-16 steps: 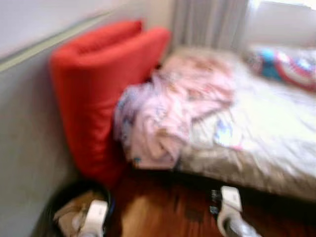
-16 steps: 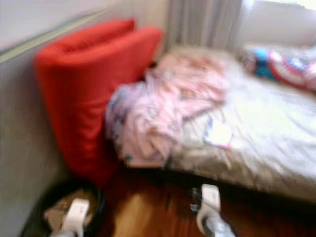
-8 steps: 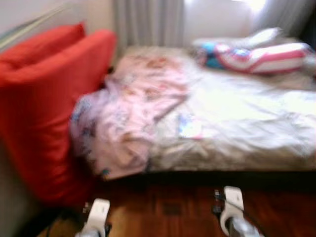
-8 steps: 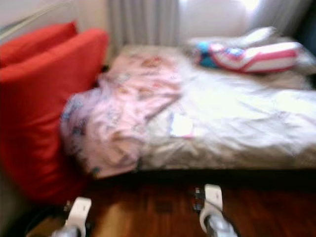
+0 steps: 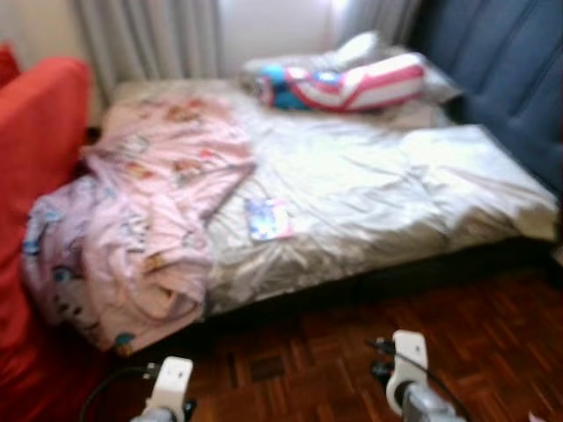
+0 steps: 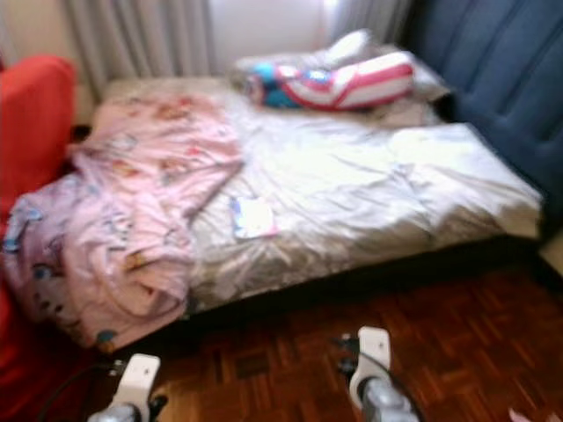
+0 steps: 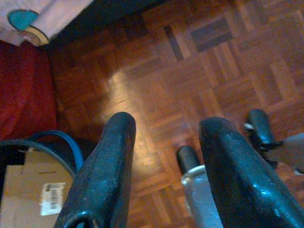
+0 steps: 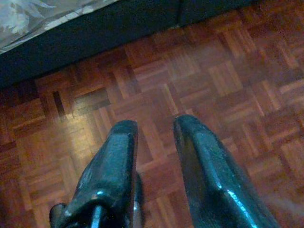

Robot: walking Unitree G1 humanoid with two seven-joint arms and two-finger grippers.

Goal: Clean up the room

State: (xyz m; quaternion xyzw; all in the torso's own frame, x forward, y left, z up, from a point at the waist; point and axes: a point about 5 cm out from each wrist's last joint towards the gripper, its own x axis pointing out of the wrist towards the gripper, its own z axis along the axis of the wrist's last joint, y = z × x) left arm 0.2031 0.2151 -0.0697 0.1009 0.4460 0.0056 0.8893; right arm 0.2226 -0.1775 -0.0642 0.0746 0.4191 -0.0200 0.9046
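My left gripper [image 7: 161, 156] hangs low over the parquet floor [image 7: 199, 71], fingers spread w/ a clear gap, holding nothing, touching nothing. My right gripper [image 8: 154, 156] is the same: fingers apart, a narrower gap, empty, above bare wood. Left wrist cam picks up a cardboard box [image 7: 28, 194] inside a dark blue-rimmed bin [image 7: 57, 140] close by on the floor, next to red fabric; right wrist cam gets the bed's dark base edge and a strip of sheet. Head cams, a bit blurred: low bed [image 5: 369, 185] w/ a rumpled pale sheet straight ahead, a crumpled pink blanket [image 5: 149, 211] spilling off its left side toward the floor, and a small flat booklet-like item [image 5: 268, 218] lying on the sheet just beside the blanket. A red-white-blue striped pillow [image 5: 352, 83] sits at the far end. Red cushion [image 5: 40, 132] at left, blue panel [image 5: 501, 70] at right, grey curtains [image 5: 149, 35] behind.
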